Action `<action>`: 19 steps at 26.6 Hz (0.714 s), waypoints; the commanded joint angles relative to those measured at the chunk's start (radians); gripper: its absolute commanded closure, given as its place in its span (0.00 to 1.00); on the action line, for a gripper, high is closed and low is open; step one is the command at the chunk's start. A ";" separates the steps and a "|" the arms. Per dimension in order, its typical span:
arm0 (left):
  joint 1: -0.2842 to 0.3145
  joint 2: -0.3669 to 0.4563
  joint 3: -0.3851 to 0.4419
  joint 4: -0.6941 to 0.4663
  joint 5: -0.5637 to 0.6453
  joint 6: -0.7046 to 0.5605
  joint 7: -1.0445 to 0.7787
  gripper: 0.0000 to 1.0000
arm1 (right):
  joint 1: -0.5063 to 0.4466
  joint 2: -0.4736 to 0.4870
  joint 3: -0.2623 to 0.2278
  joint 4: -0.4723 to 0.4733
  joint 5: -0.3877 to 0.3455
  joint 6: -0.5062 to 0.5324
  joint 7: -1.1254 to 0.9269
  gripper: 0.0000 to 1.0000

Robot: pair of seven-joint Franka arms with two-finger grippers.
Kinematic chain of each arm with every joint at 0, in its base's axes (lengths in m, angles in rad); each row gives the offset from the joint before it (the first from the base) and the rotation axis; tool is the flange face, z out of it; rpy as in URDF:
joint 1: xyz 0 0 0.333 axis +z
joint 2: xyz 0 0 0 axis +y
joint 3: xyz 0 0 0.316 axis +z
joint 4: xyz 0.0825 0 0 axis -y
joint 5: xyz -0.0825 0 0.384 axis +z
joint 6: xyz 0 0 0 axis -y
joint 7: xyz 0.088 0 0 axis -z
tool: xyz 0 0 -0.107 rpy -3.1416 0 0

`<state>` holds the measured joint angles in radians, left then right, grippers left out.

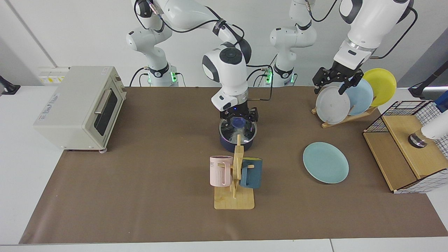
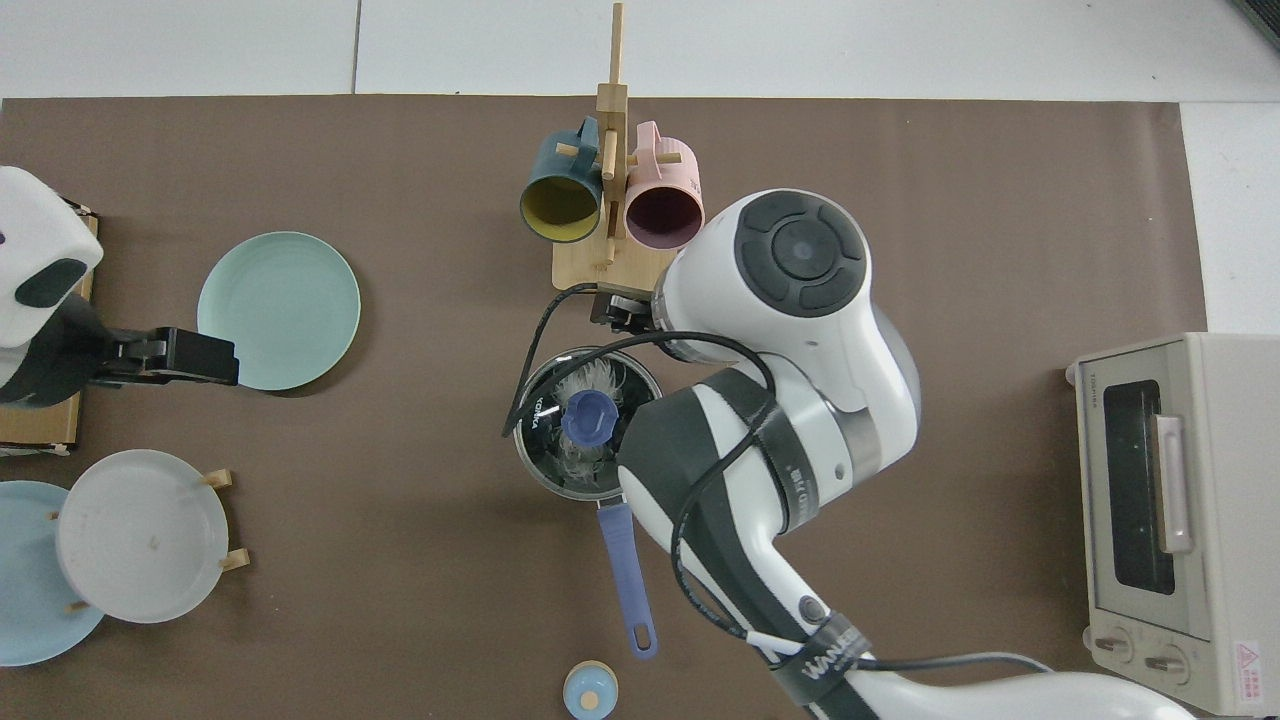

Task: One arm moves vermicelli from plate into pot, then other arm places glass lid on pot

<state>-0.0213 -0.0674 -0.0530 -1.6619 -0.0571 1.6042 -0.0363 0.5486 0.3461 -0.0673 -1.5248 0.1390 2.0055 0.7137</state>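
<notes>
Lid seat: glass lid (image 2: 588, 424) rests on pot (image 1: 237, 141), vermicelli (image 2: 590, 385) beneath.
Right pincer (image 1: 239, 117): above and off to knob's side, toward mug tree, fingers spread, empty.
Left pincer (image 1: 335, 79): open, waiting at plate rack (image 1: 344, 117).

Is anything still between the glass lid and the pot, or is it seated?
Nothing visible. The glass lid sits on the pot, vermicelli beneath it; the right gripper is open, moving away from the knob toward the mug tree. The left gripper waits by the plate rack.

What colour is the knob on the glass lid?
Blue; the knob on the glass lid shows best in the top view.
</notes>
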 commanded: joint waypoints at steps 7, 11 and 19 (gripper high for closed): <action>-0.008 -0.019 0.005 -0.015 0.020 0.003 0.003 0.00 | -0.091 -0.107 -0.113 -0.055 0.028 -0.120 -0.279 0.00; -0.008 -0.019 0.005 -0.015 0.020 0.003 0.001 0.00 | -0.133 -0.124 -0.163 -0.067 0.025 -0.143 -0.472 0.00; -0.008 -0.019 0.005 -0.015 0.020 0.003 0.001 0.00 | -0.271 -0.191 -0.163 -0.055 0.008 -0.223 -0.611 0.00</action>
<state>-0.0213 -0.0674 -0.0530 -1.6619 -0.0571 1.6042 -0.0363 0.3323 0.2221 -0.2443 -1.5571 0.1408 1.8233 0.1524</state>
